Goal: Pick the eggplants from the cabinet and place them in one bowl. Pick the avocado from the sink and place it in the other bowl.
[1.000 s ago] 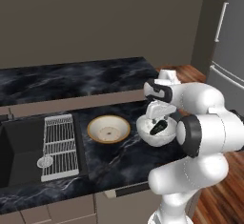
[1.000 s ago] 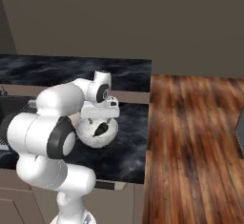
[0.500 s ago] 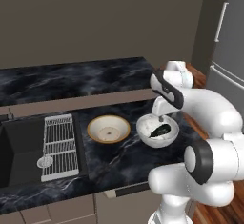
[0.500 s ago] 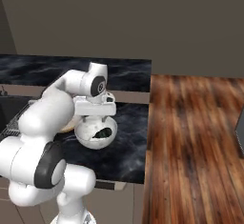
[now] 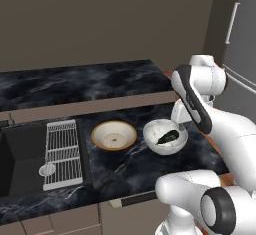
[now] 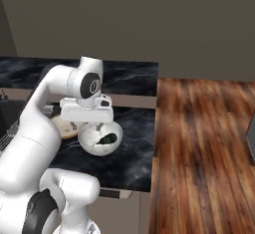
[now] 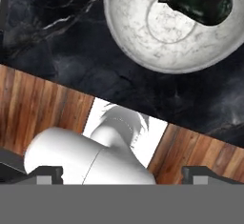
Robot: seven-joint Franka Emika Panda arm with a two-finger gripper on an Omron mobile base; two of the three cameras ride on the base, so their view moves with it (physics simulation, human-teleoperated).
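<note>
**Camera placement**

Left base view: behind the arm to its left, looking forward and down across the counter (image 5: 60, 86) from moderate distance. Right base view: behind and to its right, facing the same counter (image 6: 132, 76). Both share the white bowl (image 5: 155, 131) (image 6: 89, 139) beneath the open jaws. Hand view: close, looking straight down past the jaws onto that bowl (image 7: 128, 27).

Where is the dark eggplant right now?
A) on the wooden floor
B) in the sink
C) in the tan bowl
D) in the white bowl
D: the eggplant lies inside the white bowl on the counter, while the tan bowl beside it holds nothing.
</note>
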